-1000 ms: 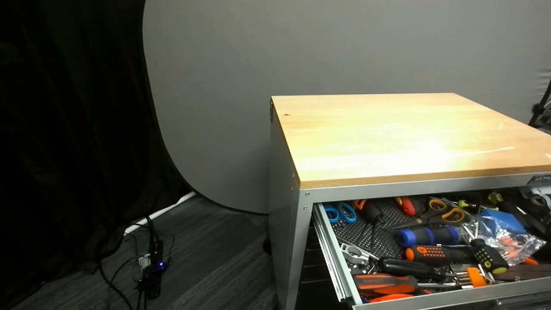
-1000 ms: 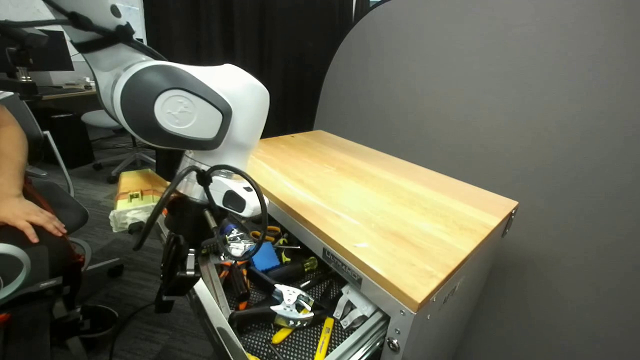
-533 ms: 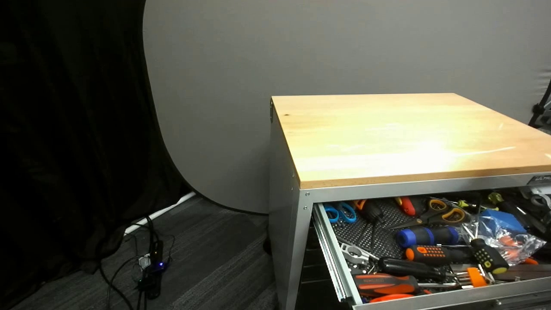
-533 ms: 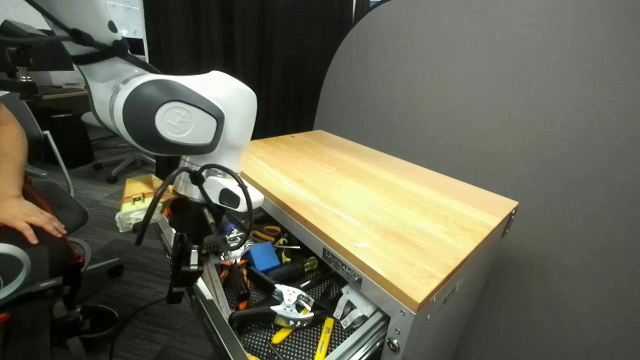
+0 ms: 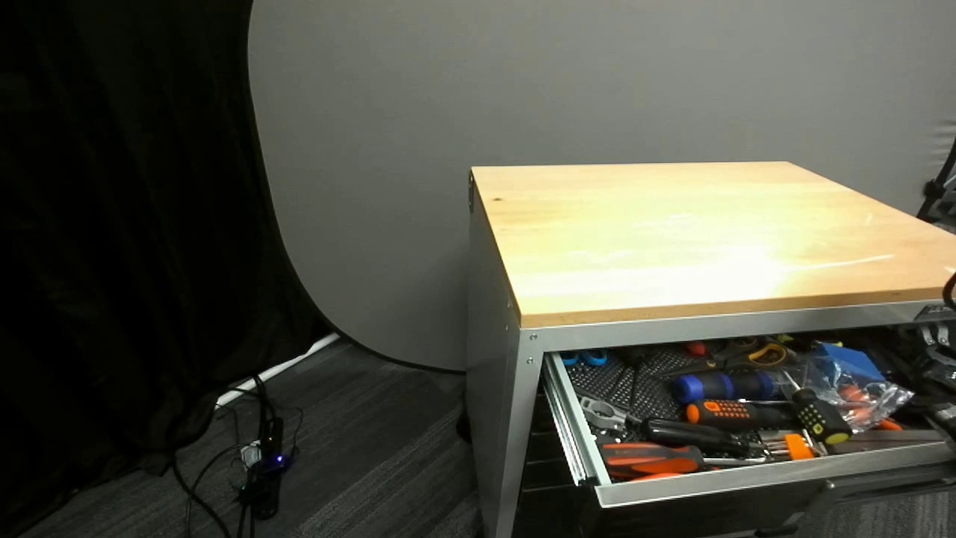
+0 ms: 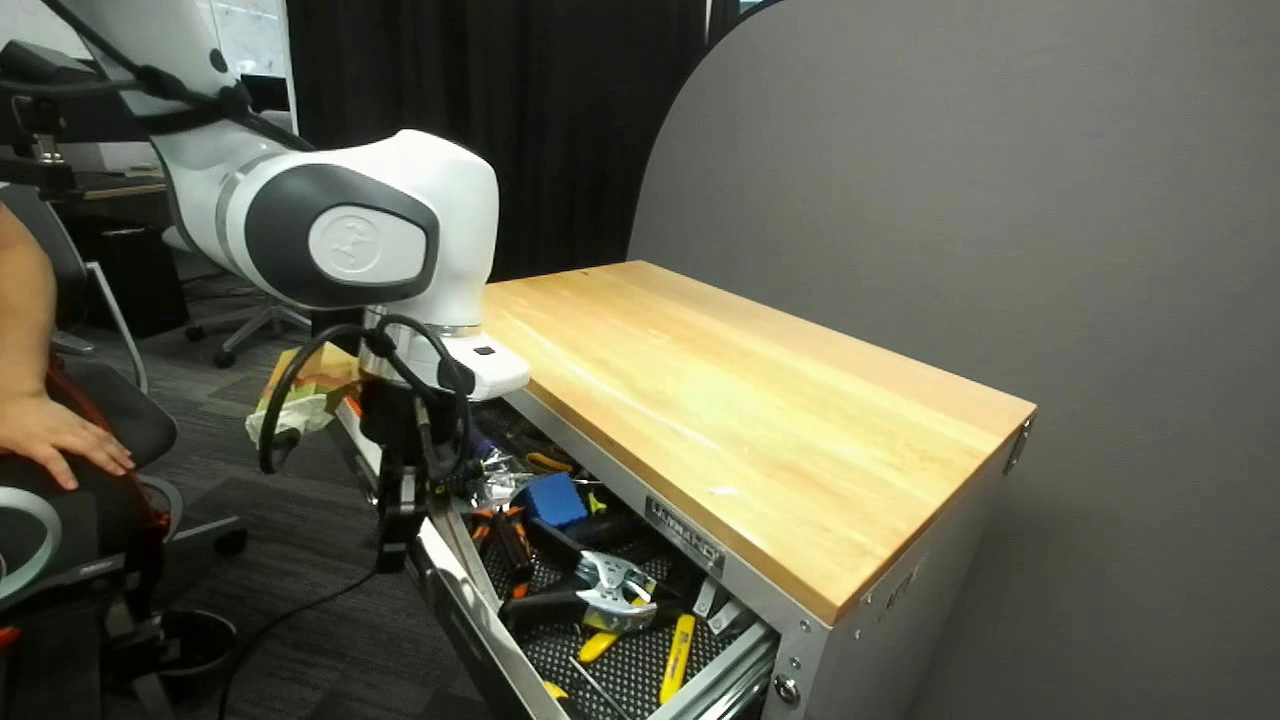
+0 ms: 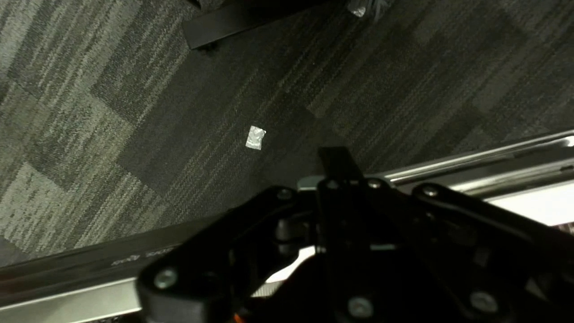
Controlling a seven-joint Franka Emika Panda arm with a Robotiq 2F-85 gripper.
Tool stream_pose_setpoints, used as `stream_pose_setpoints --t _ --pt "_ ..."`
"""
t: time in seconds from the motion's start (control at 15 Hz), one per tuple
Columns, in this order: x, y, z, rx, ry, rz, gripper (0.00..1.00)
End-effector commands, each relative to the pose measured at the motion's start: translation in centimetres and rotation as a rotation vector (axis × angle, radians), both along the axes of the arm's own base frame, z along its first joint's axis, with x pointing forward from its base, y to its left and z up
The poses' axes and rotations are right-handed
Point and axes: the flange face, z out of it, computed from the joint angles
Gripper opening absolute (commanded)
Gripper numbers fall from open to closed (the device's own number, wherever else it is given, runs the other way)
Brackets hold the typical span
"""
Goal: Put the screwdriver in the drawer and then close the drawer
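The drawer (image 5: pixel 717 478), full of tools, stands partly pulled out of the grey cabinet. It shows in both exterior views (image 6: pixel 475 610), and its bar handle (image 5: pixel 889 478) is on the dark front. A black-handled screwdriver (image 5: pixel 820 416) with yellow accents and a pale shaft lies in the drawer among other tools. I take it for the task's screwdriver but cannot be sure. My gripper (image 6: pixel 392 558) is at the outer side of the drawer front, pointing down. In the wrist view my gripper (image 7: pixel 341 163) looks shut with nothing between its fingers. Exact contact with the front is hidden.
The wooden cabinet top (image 6: pixel 740 430) overhangs the drawer's back. A large spring clamp (image 6: pixel 615 590) and a blue block (image 6: pixel 555 500) lie in the drawer. A seated person's hand (image 6: pixel 60 440) is at the far left. A bin (image 6: pixel 195 640) stands on the floor.
In the last half second the drawer and its tools have slid inward toward the cabinet. The gripper has moved toward the cabinet with the drawer front. Its fingers look shut now.
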Motion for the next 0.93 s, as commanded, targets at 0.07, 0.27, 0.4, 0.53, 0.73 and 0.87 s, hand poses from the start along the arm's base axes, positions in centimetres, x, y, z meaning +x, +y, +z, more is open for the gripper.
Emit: stream_pose_setpoints --t 0.07,0.27,0.4,0.53,0.73,0.87 --pt "3.1 1.1 1.2 -0.008 -0.144 -0.038 0.05" --pt "4.6 1.1 1.5 -0.002 -0.201 -0.072 0.05" --pt "5.6 1.0 1.4 -0.003 -0.236 -0.085 0.05" --pt "6.7 0.9 0.9 -0.004 -0.257 -0.094 0.05" --pt "7.8 0.7 0.0 -0.014 -0.276 -0.105 0.05" --pt "8.6 0.9 -0.7 -0.016 -0.282 -0.102 0.05"
